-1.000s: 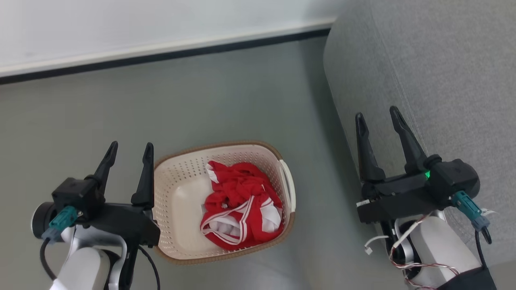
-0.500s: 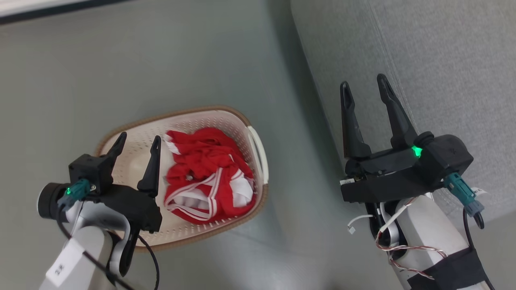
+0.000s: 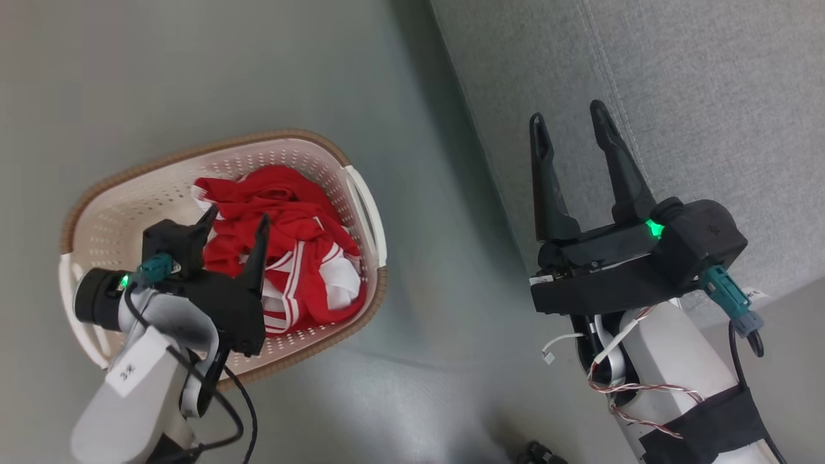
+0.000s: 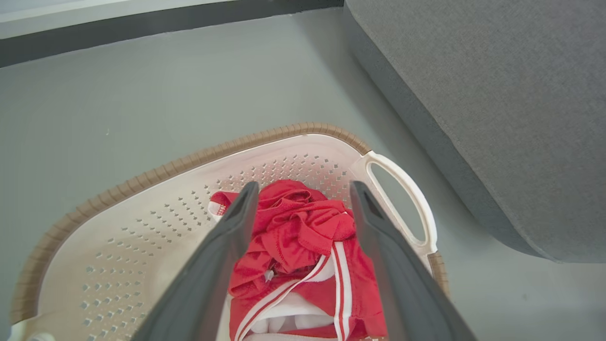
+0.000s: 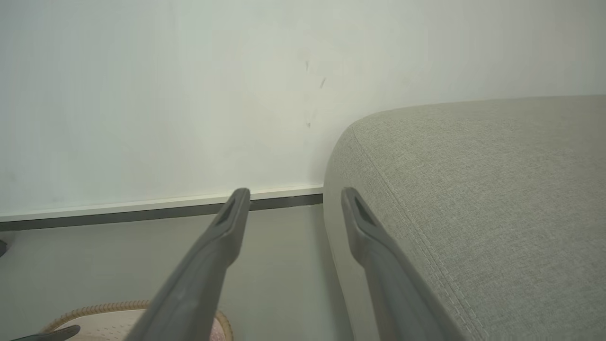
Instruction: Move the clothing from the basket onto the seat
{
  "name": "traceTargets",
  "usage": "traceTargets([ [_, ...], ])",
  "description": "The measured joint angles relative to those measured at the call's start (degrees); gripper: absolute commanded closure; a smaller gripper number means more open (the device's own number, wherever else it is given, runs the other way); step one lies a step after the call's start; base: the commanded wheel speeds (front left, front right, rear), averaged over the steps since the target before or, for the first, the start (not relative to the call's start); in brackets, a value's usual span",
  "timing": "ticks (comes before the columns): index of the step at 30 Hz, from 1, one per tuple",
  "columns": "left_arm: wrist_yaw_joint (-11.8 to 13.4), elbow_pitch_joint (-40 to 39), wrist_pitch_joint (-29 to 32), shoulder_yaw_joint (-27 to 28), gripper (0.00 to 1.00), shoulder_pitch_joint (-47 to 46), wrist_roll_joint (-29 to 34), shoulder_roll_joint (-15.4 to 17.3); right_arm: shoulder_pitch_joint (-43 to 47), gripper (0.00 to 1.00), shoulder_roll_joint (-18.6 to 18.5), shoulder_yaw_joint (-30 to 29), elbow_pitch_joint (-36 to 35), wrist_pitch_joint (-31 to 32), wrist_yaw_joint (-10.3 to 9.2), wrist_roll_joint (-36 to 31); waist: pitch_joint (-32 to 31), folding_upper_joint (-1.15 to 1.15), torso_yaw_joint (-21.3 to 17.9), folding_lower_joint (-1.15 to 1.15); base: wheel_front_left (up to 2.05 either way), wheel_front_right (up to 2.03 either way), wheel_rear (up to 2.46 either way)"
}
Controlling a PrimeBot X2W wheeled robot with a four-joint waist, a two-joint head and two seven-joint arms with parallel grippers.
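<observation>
The clothing (image 3: pixel 296 212) is a crumpled red heap with white stripes, lying in the right half of the cream basket (image 3: pixel 193 149) on the floor. My left gripper (image 3: pixel 236 218) hovers open over the heap, fingers spread with nothing between them. In the left wrist view the same open left gripper (image 4: pixel 304 187) frames the clothing (image 4: pixel 303 237) inside the basket (image 4: pixel 189 156). My right gripper (image 3: pixel 566 115) stands open and empty against the front edge of the grey seat (image 3: pixel 696 96). The right wrist view has the right gripper (image 5: pixel 294 193) beside the seat (image 5: pixel 473 189).
Grey floor (image 3: pixel 419 270) runs between the basket and the seat. A white wall (image 5: pixel 189 94) with a dark skirting strip (image 5: pixel 142 213) stands behind. The basket's white handle (image 4: pixel 416 208) faces the seat (image 4: pixel 497 94). The basket rim (image 5: pixel 109 310) peeks in low in the right wrist view.
The head camera has tilted down and turned, shifting the whole picture. My left gripper has moved from beside the basket's left rim to over the clothing. Both grippers stay open.
</observation>
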Motion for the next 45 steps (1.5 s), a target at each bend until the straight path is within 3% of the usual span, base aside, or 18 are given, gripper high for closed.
traceTargets([
  [20,-3.96,13.51,6.55,-2.74,0.0,-7.98,0.94,0.4,-1.21,0.0,1.11,2.11,-1.94,-0.43,-0.07,-0.02,7.82,0.0,-5.21,-0.01,0.0,0.0,0.0],
  [35,-2.36,20.63,7.13,-0.25,0.0,-13.23,0.9,2.97,-2.09,0.0,1.32,4.99,-4.59,-0.43,-0.08,1.57,13.99,-0.01,-7.17,0.0,0.0,0.0,0.0],
  [44,-1.64,24.39,7.11,-0.04,0.0,-15.47,1.05,2.49,-2.38,0.0,1.36,5.34,-4.61,-0.43,-0.23,2.53,15.47,-0.01,-7.11,-0.02,0.0,0.0,0.0],
  [45,-1.85,24.72,7.11,-0.07,0.65,-15.86,1.05,2.34,-2.41,0.0,1.36,5.34,-4.61,-0.43,-0.23,2.54,15.51,-0.01,-7.1,-0.02,0.0,0.0,0.0],
])
